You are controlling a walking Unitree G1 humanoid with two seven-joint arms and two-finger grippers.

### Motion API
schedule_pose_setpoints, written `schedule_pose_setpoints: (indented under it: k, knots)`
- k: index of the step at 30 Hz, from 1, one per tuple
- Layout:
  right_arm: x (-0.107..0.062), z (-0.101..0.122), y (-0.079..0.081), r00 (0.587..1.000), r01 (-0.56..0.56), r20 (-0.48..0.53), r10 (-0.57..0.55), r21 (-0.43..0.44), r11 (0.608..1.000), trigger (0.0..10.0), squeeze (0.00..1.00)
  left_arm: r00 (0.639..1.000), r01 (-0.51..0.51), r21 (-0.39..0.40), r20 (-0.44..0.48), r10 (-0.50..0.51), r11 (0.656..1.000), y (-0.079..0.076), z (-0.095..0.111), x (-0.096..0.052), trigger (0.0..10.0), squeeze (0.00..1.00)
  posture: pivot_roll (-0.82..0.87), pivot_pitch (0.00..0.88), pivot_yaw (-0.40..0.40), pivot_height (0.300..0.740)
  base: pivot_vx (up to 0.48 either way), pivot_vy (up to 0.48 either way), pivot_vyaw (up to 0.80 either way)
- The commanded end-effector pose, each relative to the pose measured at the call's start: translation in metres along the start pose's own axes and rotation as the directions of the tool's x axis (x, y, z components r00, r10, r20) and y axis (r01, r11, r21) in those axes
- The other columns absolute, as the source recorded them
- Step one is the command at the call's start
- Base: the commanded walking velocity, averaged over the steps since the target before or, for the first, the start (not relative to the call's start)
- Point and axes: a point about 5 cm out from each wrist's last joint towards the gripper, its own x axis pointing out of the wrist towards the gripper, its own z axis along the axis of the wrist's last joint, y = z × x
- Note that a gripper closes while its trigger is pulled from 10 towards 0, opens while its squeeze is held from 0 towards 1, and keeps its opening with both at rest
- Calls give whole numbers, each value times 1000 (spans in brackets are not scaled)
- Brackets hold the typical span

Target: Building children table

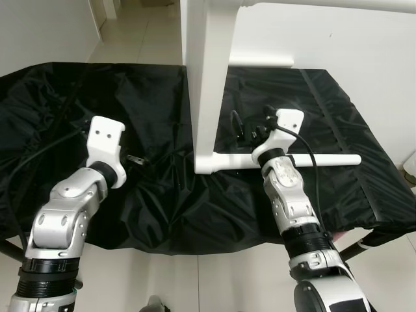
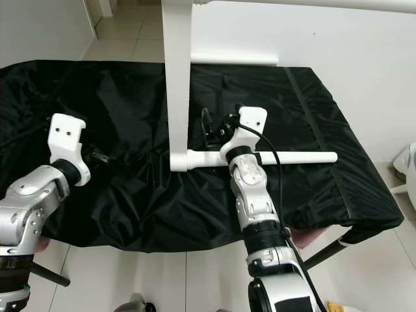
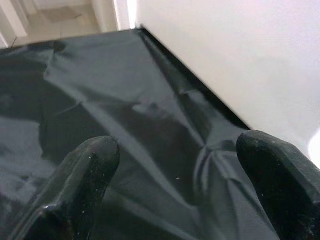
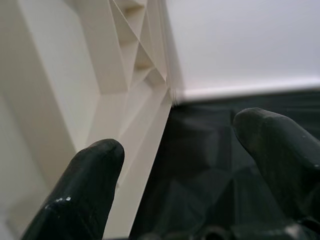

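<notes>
The white children's table lies tipped on a black cloth. Its flat top stands on edge in the middle, and its thick white edge runs down to the cloth. A white leg sticks out to the right from the top's lower corner. My right gripper is just right of the tabletop, above the leg, and open; in the right wrist view the ribbed white underside sits beside one finger. My left gripper hovers open over bare cloth left of the tabletop, holding nothing.
The cloth's front edge drops to pale floor tiles. A white wall stands at the back left beside a tiled passage. A pale object sits at the far right edge.
</notes>
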Motion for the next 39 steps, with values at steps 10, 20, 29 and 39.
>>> schedule_pose_setpoints:
  k: [10,20,29,39]
  knots:
    - [40,20,-4,991,130,17,-132,80,988,10000,0,978,-206,-59,-54,203,977,3,19,47,10000,0,60,330,-1,740,0,0,0]
    - [68,40,2,985,162,37,-168,129,978,10000,0,934,-358,-97,-19,358,929,8,61,80,10000,0,78,409,14,740,0,0,0]
    - [86,59,31,998,34,53,-44,170,985,10000,0,902,-418,-105,67,426,902,14,101,93,10000,0,77,432,-9,740,0,0,0]
    - [99,87,68,982,-162,130,137,203,966,10000,0,871,-455,-137,137,472,880,15,137,98,10000,0,78,419,-22,740,0,0,0]
